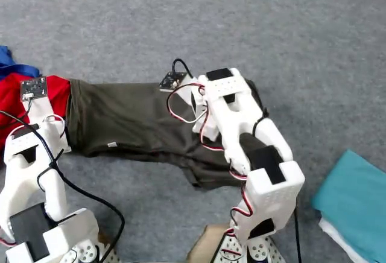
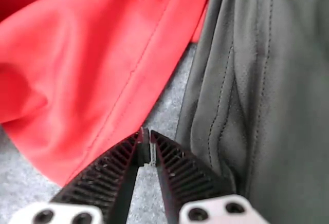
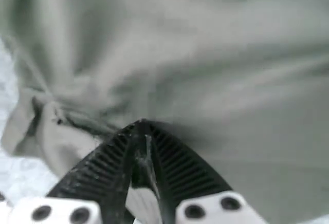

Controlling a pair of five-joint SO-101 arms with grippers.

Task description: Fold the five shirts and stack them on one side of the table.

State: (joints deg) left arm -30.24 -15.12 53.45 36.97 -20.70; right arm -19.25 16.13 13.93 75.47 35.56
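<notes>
A dark olive shirt (image 1: 132,124) lies spread and creased across the middle of the grey table. Bunched at its left end is a red shirt (image 1: 15,103), with a blue shirt (image 1: 7,64) behind it. A folded teal shirt (image 1: 353,193) rests at the right edge on something white (image 1: 335,234). My left gripper (image 2: 149,144) is shut and holds nothing, hovering over the strip of table between the red shirt (image 2: 87,64) and the olive shirt (image 2: 262,95). My right gripper (image 3: 144,131) is shut, its tips on or just over the olive cloth (image 3: 216,64) near the shirt's far right part.
Grey carpet-like table surface (image 1: 301,40) stretches open across the far half and to the right. The two arm bases (image 1: 54,239) stand at the near edge, with loose cables trailing from them.
</notes>
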